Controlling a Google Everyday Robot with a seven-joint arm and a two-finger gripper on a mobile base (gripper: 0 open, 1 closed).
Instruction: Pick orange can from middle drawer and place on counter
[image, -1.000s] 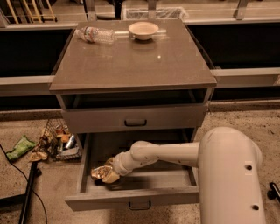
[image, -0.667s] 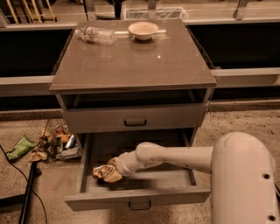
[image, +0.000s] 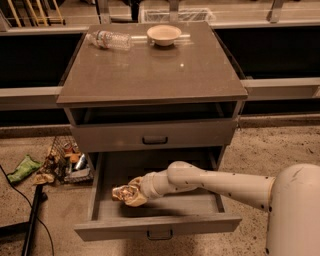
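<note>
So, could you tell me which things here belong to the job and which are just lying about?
Job: orange can, in the open middle drawer; gripper, at the can; counter.
Lying about: water bottle; bowl; wire basket on floor.

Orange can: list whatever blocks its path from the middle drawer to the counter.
Nothing visible does. The gripper is at the orange can in the open middle drawer; the counter holds a bottle and bowl at the far edge.
</note>
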